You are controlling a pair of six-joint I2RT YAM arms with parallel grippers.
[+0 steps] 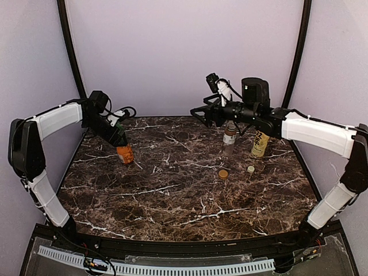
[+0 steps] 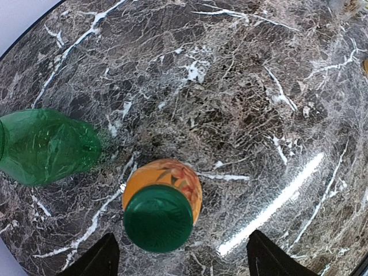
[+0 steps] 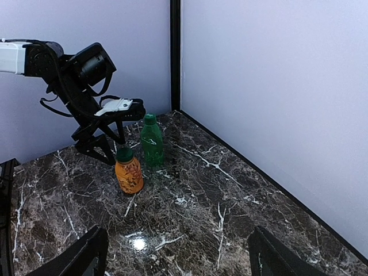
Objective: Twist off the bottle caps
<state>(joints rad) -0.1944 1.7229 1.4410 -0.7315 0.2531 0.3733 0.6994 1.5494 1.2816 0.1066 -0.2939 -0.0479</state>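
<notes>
An orange juice bottle [image 2: 175, 179] stands at the table's back left with a green cap [image 2: 158, 217] screwed on. My left gripper [image 2: 181, 259] hangs just above it, open. Its fingertips [image 2: 103, 257] stand on either side of the cap and do not touch it. A slim green bottle [image 3: 152, 144] with its own green cap [image 3: 149, 119] stands right behind. At the back right are a short brown bottle [image 1: 229, 135] and a tall yellow tea bottle [image 1: 260, 144]. A golden-brown cap [image 1: 222, 173] and a cream-white cap [image 1: 250, 169] lie loose in front of them. My right gripper [image 1: 198, 115] is open and empty in the air.
The dark marble table [image 1: 172, 201] is walled by pale panels with black posts at the back corners. The right arm's forearm [image 1: 310, 131] reaches over the brown and yellow bottles. In the right wrist view the left arm [image 3: 75, 86] leans over the orange bottle [image 3: 129, 175].
</notes>
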